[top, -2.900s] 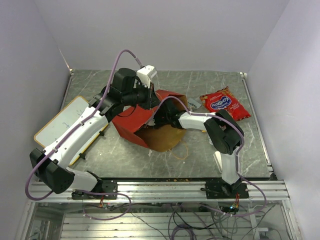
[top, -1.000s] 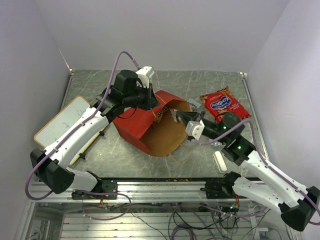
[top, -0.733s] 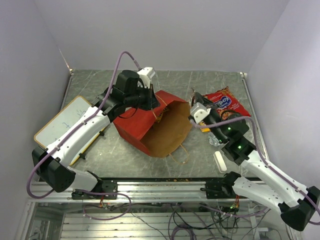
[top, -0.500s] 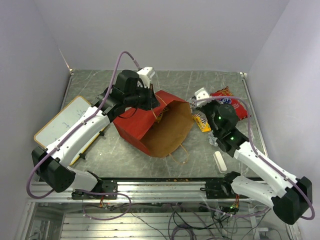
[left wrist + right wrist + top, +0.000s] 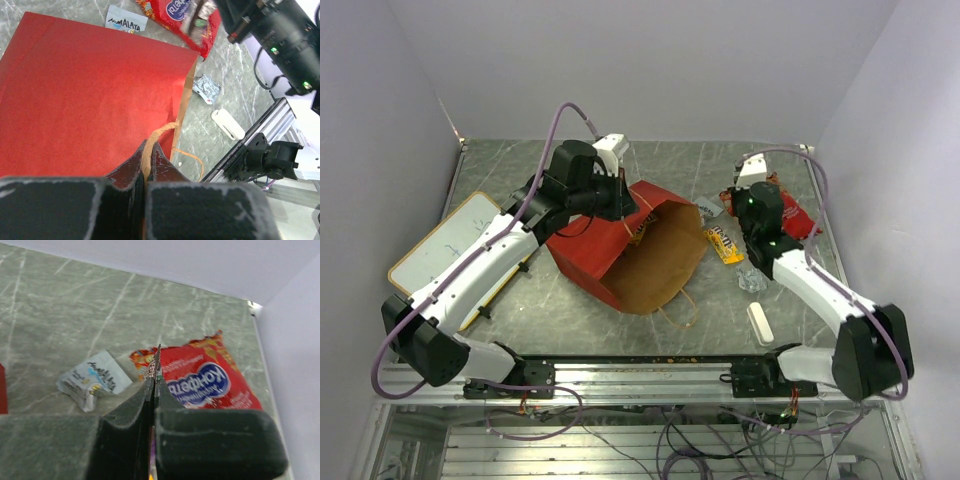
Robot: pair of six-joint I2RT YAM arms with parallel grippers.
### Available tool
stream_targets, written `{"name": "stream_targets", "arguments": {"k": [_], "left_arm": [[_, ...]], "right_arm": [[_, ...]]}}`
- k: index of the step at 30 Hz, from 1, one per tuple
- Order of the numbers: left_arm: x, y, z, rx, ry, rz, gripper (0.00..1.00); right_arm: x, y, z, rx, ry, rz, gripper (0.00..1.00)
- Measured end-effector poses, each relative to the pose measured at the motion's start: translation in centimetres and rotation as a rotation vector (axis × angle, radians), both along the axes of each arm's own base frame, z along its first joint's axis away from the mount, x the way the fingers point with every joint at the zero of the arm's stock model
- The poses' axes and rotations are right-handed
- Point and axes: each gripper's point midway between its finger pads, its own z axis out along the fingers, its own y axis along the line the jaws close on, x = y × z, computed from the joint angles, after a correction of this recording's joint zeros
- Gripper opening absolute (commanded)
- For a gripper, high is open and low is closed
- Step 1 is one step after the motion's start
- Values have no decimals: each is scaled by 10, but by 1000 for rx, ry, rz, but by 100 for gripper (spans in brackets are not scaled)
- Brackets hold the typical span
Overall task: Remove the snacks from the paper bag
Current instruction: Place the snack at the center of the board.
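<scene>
On grey table [image 5: 650, 165], left gripper [image 5: 148, 148] clamps one bag's [image 5: 90, 90] handle [image 5: 163, 131], right gripper [image 5: 156, 386] one wrapper [image 5: 156, 359]

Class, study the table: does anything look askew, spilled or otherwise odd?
Yes. The paper bag lies tipped on its side, mouth gaping, one handle pinched in the left fingers. A yellow wrapper and a silver wrapper lie loose to its right.

"MALAYA" is read in dark letters on the small white wrapper [image 5: 126, 22]. White script is seen in the blue logo of the red packet [image 5: 207, 380], approx. "Конфета", not read w/ certainty. Print on the yellow wrapper [image 5: 723, 243] can't be made out.
</scene>
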Motion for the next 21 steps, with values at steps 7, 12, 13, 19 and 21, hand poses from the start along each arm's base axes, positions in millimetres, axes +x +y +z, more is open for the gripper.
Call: {"name": "stream_targets", "arguments": {"k": [7,12,13,19,21], "left_arm": [[-1,6,2,7,-1,16,7],[-2,8,0,14,8,19,7],[-2,8,-1,15,10,20,7],[-2,12,0,25,7,37,7],[-1,13,2,29,4,42,7]], "right_arm": [[65,35,-19,-35,7,92,0],[128,53,-33,-142,-6,143,0],[138,54,-37,-170,-5,149,0],[186,55,-69,-390,5,192,0],[195,56,-88,-463,23,214,0]]}}
